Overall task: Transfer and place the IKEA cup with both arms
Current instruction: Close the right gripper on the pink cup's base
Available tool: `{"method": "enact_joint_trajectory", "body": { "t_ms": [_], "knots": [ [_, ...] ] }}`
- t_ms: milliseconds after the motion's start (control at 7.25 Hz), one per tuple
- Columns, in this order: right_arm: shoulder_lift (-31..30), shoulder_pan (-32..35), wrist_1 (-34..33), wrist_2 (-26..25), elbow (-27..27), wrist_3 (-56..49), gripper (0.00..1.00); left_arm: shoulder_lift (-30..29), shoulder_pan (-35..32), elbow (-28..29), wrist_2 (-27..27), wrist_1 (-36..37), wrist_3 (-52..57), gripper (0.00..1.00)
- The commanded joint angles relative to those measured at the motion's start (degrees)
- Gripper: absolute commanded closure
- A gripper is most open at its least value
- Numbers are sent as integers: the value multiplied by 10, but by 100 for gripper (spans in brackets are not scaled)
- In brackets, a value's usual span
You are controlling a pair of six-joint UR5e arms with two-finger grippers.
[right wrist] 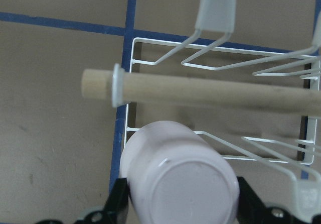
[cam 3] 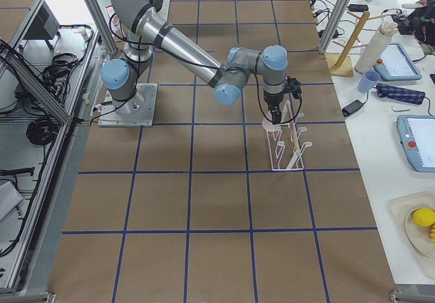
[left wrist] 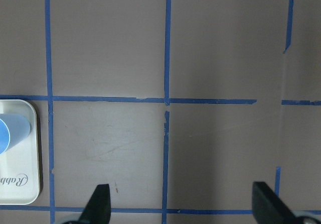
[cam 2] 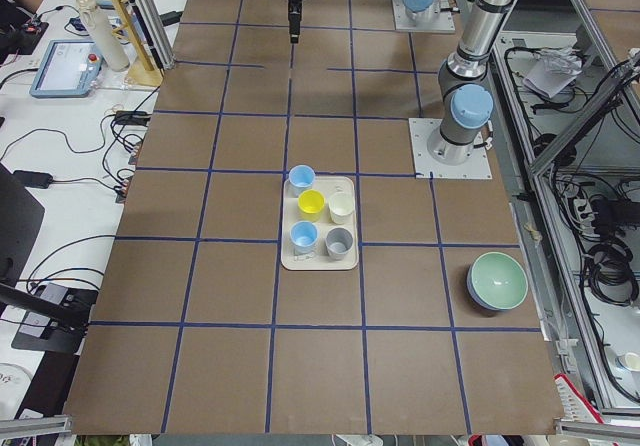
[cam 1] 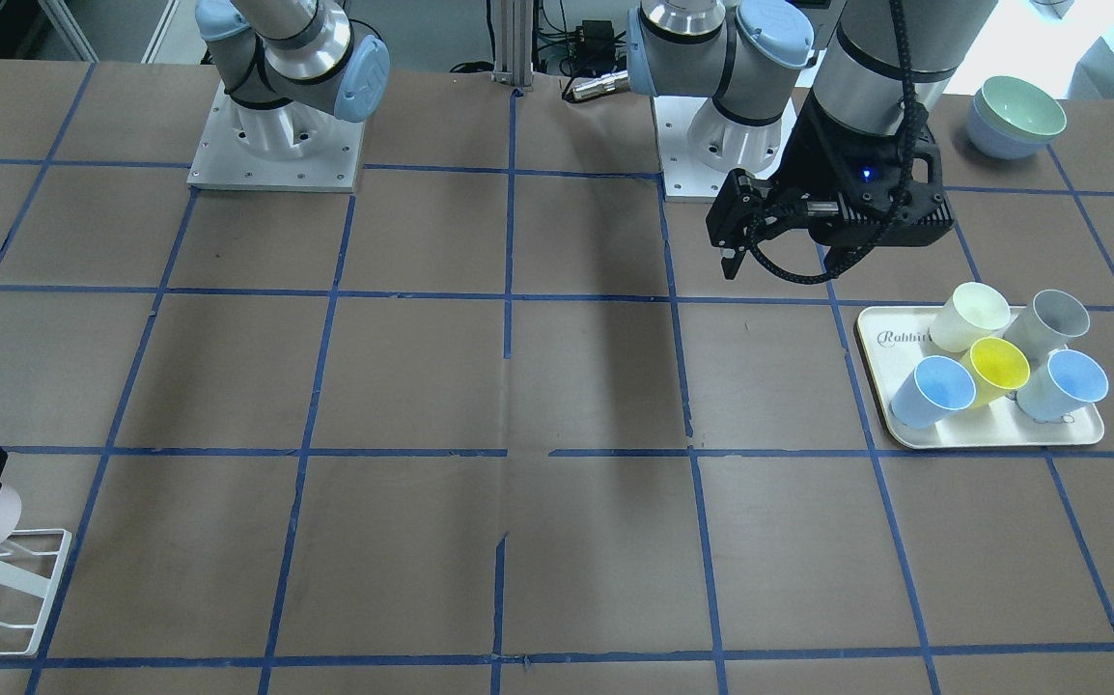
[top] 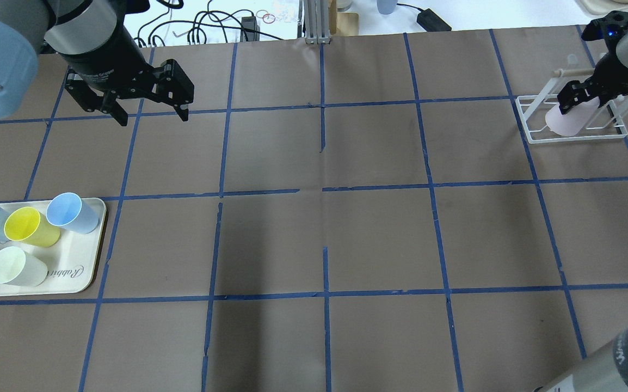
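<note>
**Holding the cup at the rack**

Looking down from overhead, I see my right gripper at the far right corner of the table. Its two fingers are clamped on opposite sides of the pink cup. The cup is tilted, with its closed base facing the right wrist camera and its mouth pointing away, down towards the white wire rack. In the wrist view the cup sits just below the rack's wooden dowel and over the wire frame. I cannot tell whether it touches a wire.

My left gripper hangs above the table on the opposite side, well apart from the cup. Its fingers are spread wide with nothing between them, and its wrist view shows only bare table there.

Nearer me on the left, a cream tray holds five other cups: two blue, one yellow, one pale cream and one grey.
</note>
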Motion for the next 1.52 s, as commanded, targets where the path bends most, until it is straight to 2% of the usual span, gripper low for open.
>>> {"method": "enact_joint_trajectory", "body": {
  "t_ms": [0, 138, 276, 966, 1379],
  "knots": [
    [-1, 0, 1, -6, 0, 0, 78, 0, 0, 0, 0, 0, 0, 0],
    [-4, 0, 1, -8, 0, 0, 89, 0, 0, 0, 0, 0, 0, 0],
    [-9, 0, 3, -9, -2, 0, 93, 0, 0, 0, 0, 0, 0, 0],
    [-53, 0, 26, -30, -18, -3, 93, 1, 13, -5, -10, 0, 4, 0],
    [-98, 0, 47, -29, -18, -4, 92, 14, 92, -23, -176, -21, 56, 0]
  ]
}}
